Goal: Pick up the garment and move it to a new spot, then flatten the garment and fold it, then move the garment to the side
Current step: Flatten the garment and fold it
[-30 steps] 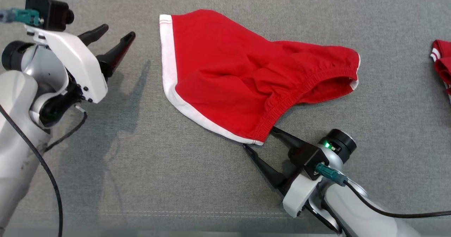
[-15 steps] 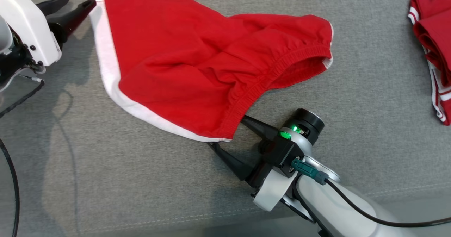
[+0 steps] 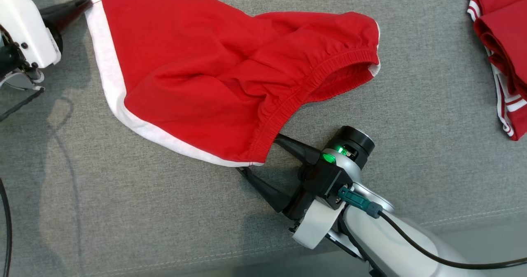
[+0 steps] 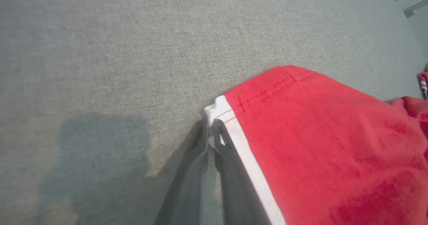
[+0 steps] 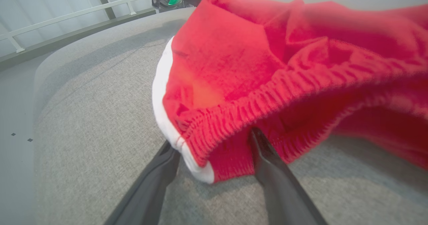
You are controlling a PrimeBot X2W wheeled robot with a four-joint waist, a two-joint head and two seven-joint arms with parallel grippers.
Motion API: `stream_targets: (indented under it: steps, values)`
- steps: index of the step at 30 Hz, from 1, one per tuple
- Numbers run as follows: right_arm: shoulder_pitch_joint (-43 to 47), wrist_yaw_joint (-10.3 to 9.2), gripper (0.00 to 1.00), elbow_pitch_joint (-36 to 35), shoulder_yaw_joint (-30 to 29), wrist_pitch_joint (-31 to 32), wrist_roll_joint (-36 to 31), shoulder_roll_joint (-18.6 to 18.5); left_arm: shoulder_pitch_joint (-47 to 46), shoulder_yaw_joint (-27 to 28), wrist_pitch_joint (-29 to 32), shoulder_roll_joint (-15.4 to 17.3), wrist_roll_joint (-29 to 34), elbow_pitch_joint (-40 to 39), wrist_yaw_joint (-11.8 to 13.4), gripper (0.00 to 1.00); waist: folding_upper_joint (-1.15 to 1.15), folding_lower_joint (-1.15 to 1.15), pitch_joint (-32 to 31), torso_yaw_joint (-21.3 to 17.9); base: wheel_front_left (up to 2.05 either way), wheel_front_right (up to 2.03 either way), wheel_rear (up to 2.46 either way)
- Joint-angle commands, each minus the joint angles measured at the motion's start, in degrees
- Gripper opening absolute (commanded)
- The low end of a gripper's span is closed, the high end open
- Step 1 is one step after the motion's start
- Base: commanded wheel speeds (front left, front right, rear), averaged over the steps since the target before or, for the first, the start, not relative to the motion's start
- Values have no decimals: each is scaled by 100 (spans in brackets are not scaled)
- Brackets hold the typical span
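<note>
The jaws of the left gripper (image 4: 210, 124) are seen drawn nearly together, and the white-trimmed corner of the garment (image 3: 197, 75) is pinched between their tips. The jaws of the right gripper (image 3: 260, 155) are held wide apart and nothing is clamped. One finger is pushed inside the elastic waistband (image 3: 313, 87). The other is laid outside it, just beside the near corner where the white trim (image 3: 111, 91) ends.

The red garment is spread, rumpled, across the middle of the grey fabric surface (image 3: 123, 211). Its trimmed edge is turned to the left and its open waistband to the right.

The left arm is seen at the far left edge, where its white housing is cut off by the frame. Its dark fingers are pointed to the right, at the garment's far left corner. The right forearm is brought in from the near right corner and angled toward the far left. A green light (image 3: 328, 157) is lit on the wrist, and a black cable (image 3: 411, 248) is trailed off to the right.

A second red garment (image 3: 502, 42) with white stripes is left bunched at the far right, well apart from the first.
</note>
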Motion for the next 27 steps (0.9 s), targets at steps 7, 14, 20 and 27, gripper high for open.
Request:
stream_targets:
  steps: [7, 14, 20, 27]
  values:
    - [316, -2, 0, -96, -260, 17, 39, -102, -185, 111, -35, 280, -290, -366, -24, 0, 0, 0, -87, 52, 0, 0, 0]
    - [774, -2, 0, -803, -561, 17, 332, -812, 196, 294, -854, 590, -489, -1104, -24, 0, 0, 0, -316, 63, 0, 0, 0]
    - [1431, -2, 0, -1890, -498, 17, 1740, -1907, 1778, 569, -2338, 1147, -780, -2674, -24, 0, 0, 0, -618, 112, 0, 0, 0]
    - [2443, -2, 0, -2820, -978, 24, 3825, -2790, 4225, 769, -4071, 1676, -1202, -4843, -12, 0, 0, 0, -811, 228, 0, 0, 0]
